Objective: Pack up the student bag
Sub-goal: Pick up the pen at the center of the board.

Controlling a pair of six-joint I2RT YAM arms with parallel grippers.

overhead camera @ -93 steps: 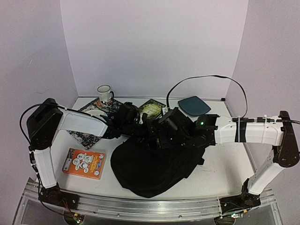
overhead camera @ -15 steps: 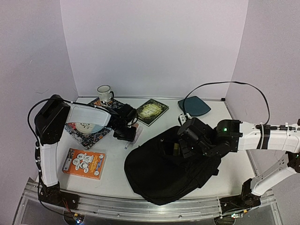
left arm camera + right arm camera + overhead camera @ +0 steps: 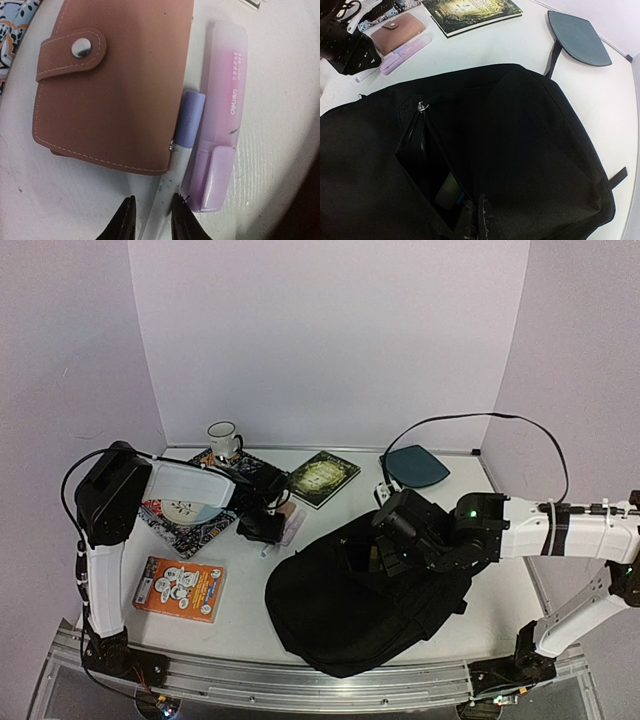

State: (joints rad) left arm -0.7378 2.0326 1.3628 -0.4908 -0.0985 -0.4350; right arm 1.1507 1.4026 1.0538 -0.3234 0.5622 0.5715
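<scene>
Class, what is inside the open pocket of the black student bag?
Inside the student bag, one pale rounded item shows through the opening. The fabric covers everything deeper, so other contents cannot be seen.

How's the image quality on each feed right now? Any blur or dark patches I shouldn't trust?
Left wrist: soft close-up, wallet and highlighter slightly blurred, bottom-right corner dark. Right wrist: backpack nearly featureless black, its open pocket in shadow, wide-angle stretch at the edges. Top external: even light, no glare, low detail.
</scene>
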